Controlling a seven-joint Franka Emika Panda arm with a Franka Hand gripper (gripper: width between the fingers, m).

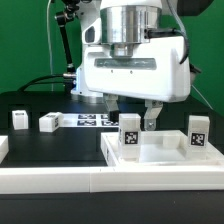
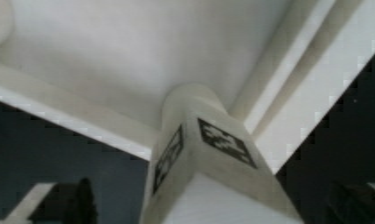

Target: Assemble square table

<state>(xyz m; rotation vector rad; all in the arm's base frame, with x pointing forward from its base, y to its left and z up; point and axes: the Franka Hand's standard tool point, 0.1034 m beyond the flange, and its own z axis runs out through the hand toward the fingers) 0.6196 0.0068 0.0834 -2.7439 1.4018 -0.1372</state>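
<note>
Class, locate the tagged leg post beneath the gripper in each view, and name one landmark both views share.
Exterior view: leg post upright on the table top, below the gripper, mid-picture.
Wrist view: leg post close up, tag showing, mid-picture.
Shared landmark: the white table top beneath it.

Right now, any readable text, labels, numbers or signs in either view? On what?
None: no words, brands or numbers readable in either view.
Square black-and-white tags only, patterns not text: on the leg post by the claw, the second leg post, the marker board.
On the loose leg post and its neighbour: marks too small to read.
</note>
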